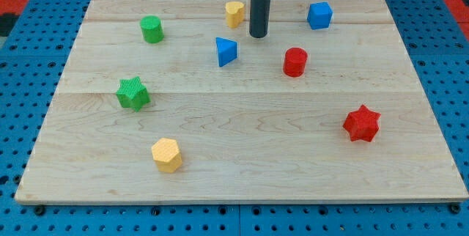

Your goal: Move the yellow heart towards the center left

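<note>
The yellow heart (234,13) sits near the view's top, a little left of the middle of the wooden board (242,170). My tip (257,36) stands just to the heart's right and slightly below it, a small gap apart, not touching. The blue triangle block (226,51) lies below and left of my tip.
A green cylinder (152,29) is at the top left, a green star (133,93) at the left middle, a yellow hexagon (167,155) at the bottom left. A blue cube (319,15) is at the top right, a red cylinder (294,61) right of centre, a red star (361,124) at the right.
</note>
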Robot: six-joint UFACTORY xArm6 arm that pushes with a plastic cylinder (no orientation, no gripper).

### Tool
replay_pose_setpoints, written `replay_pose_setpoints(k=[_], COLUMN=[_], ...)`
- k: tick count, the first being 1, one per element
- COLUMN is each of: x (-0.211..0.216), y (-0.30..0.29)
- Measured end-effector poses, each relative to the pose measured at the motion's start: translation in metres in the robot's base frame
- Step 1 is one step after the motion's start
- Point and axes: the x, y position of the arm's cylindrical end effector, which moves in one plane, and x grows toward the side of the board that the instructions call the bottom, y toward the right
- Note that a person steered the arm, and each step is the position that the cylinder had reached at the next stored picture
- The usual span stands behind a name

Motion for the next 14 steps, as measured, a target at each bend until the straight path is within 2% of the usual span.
replay_pose_setpoints(k=[2, 7, 8, 10, 11, 12, 13, 14], x=[-0.041, -0.041, -0.046, -0.080, -0.065, -0.028, -0.065, -0.041], y=[0.015, 0.002, -0.027, -0.140, -0.187, -0.234, -0.251, -0.271])
